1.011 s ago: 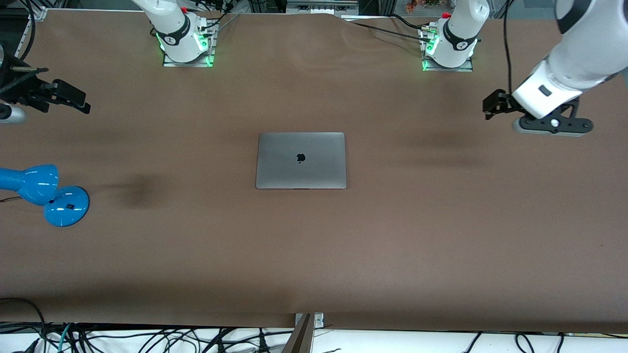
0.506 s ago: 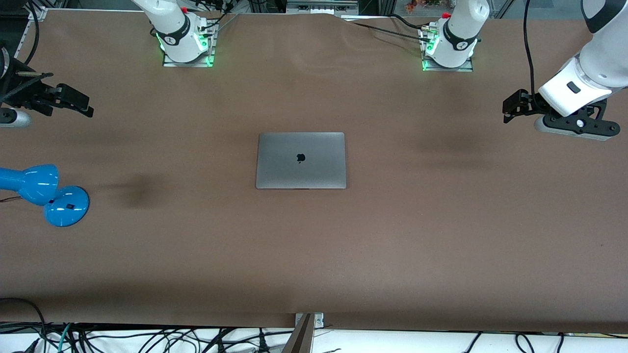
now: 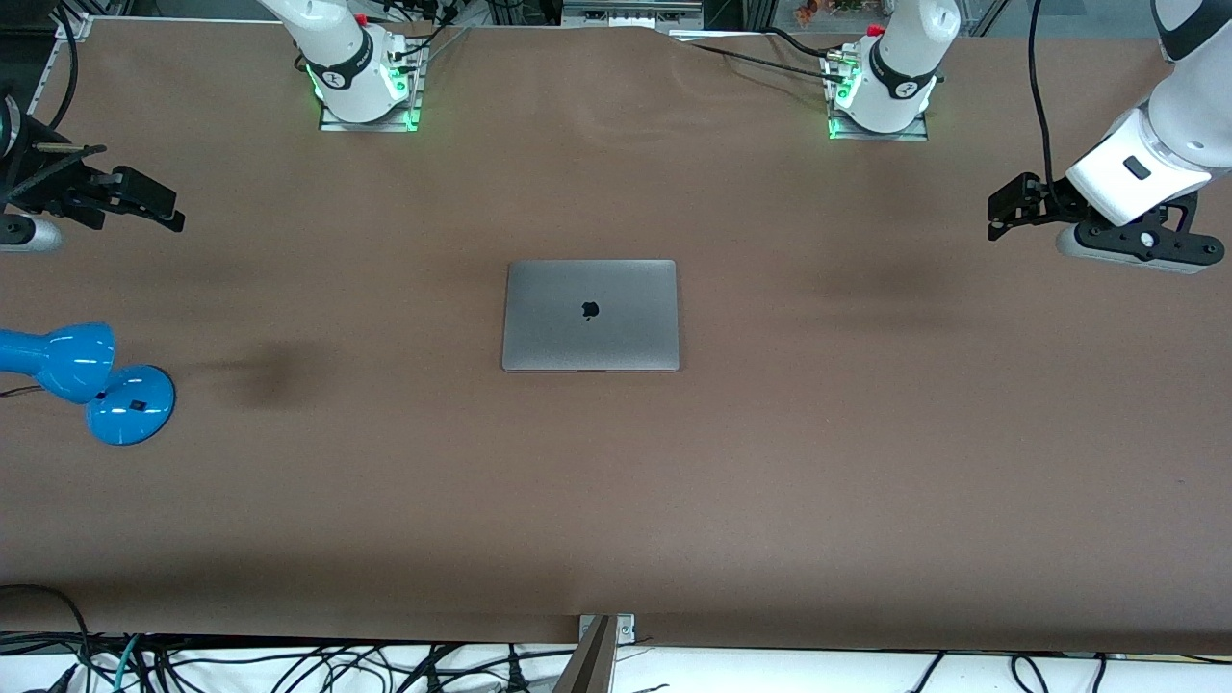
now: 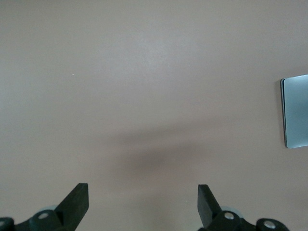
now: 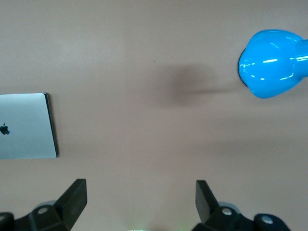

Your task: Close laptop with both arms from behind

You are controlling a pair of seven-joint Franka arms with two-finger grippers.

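The grey laptop (image 3: pixel 590 315) lies shut and flat in the middle of the table, its dark apple logo up. Part of it shows in the left wrist view (image 4: pixel 295 111) and in the right wrist view (image 5: pixel 26 126). My left gripper (image 3: pixel 1006 205) is open and empty, up over the table at the left arm's end, well away from the laptop; its fingers stand wide apart in the left wrist view (image 4: pixel 143 201). My right gripper (image 3: pixel 144 202) is open and empty over the right arm's end; its fingers stand wide apart in the right wrist view (image 5: pixel 141 198).
A blue lamp (image 3: pixel 82 377) lies on the table at the right arm's end, nearer the front camera than my right gripper; its head shows in the right wrist view (image 5: pixel 272 63). The two arm bases (image 3: pixel 364 82) (image 3: pixel 881 89) stand along the table's back edge. Cables hang at the front edge.
My left gripper has drawn away from the laptop toward the left arm's end and risen. My right gripper has shifted slightly. The laptop has not moved.
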